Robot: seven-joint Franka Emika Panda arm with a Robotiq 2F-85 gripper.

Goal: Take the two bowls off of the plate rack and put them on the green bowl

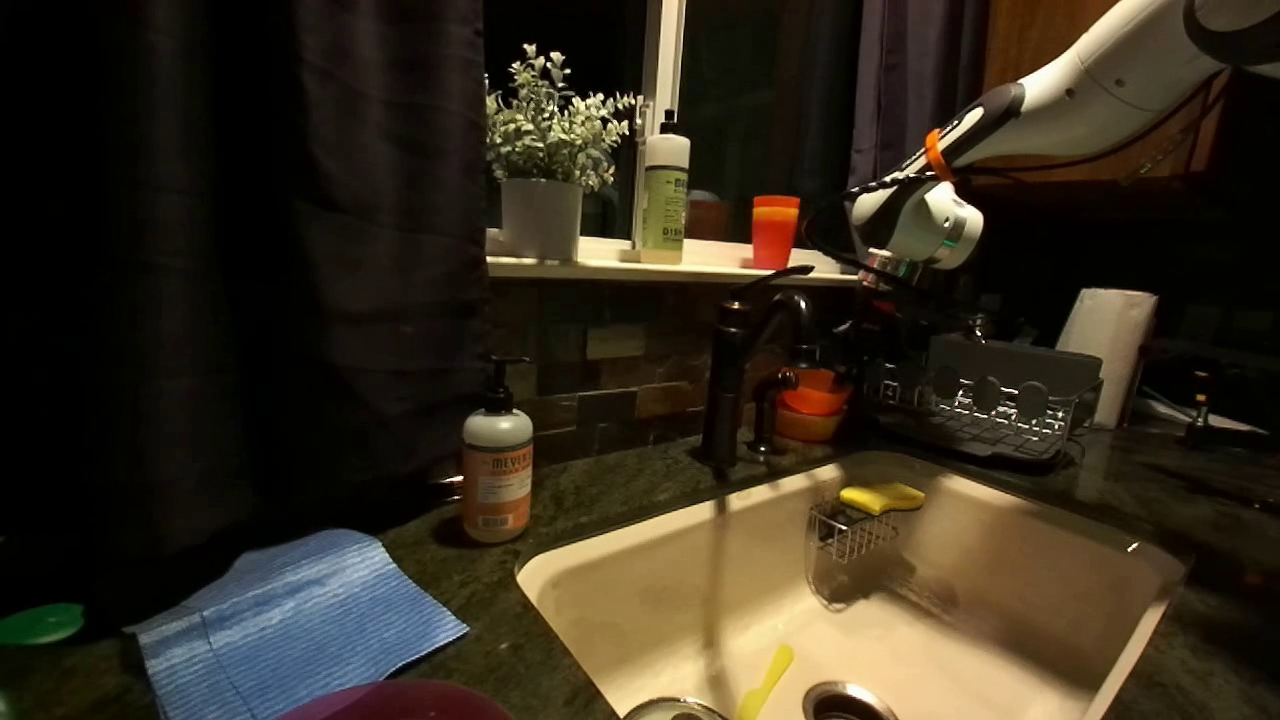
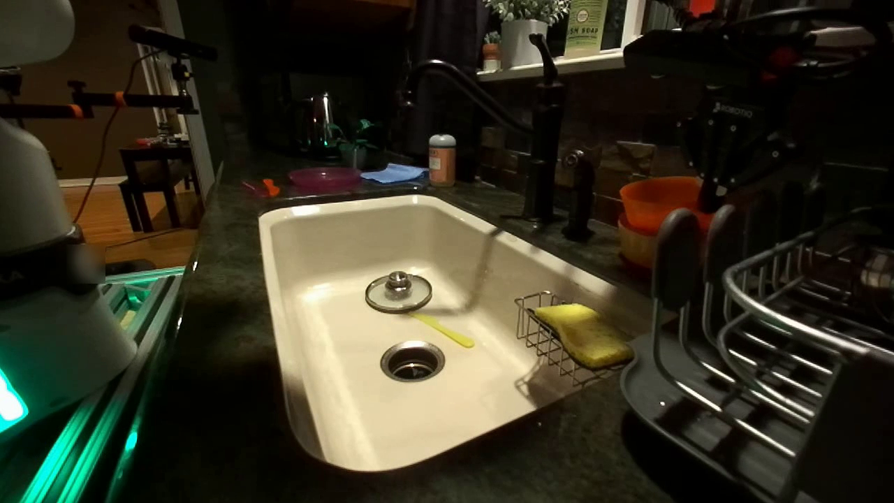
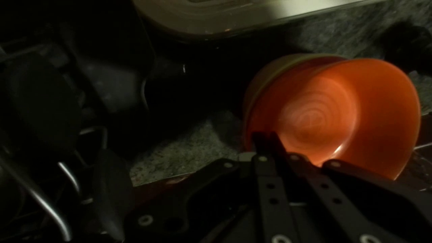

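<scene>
Orange-red bowl (image 3: 320, 111): sitting tilted, partly inside the green bowl (image 3: 273, 68), between the faucet (image 1: 727, 385) and the plate rack (image 1: 987, 393).
Gripper (image 3: 270, 141) is hanging at that bowl's rim, fingers standing close together; can't tell if they're clamping the wall. Yellow sponge (image 2: 587, 332) is lying in the wire caddy (image 2: 548, 346).

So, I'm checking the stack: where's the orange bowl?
In both exterior views, the orange bowl is between the faucet and the plate rack. In the wrist view it's right of centre, tilted over the green bowl.
</scene>
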